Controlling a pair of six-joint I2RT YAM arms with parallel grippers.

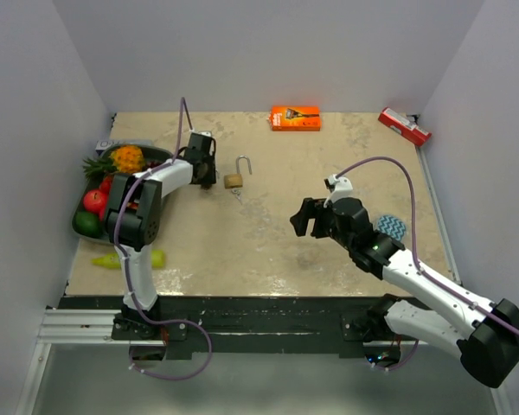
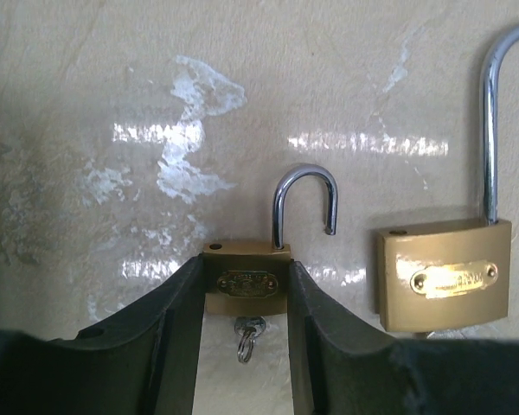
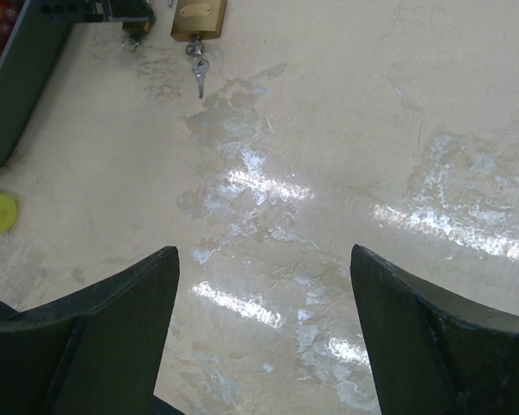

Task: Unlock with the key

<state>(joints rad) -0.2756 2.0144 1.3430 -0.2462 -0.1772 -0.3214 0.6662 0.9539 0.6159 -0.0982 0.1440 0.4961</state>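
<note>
Brass padlock point(image 2: 245, 285), apparently clamped, sits within table point(image 1: 268, 259) edges.

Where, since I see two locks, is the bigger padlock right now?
In the top view the bigger padlock lies on the table, left of centre, just right of the left gripper, beside the smaller padlock that gripper clamps.

Shackle of large padlock point(image 2: 445, 275) cut off by right edge; its plate lettering unreadable. Lower sides of small padlock point(image 2: 246, 280) hidden behind left jaws.
</note>
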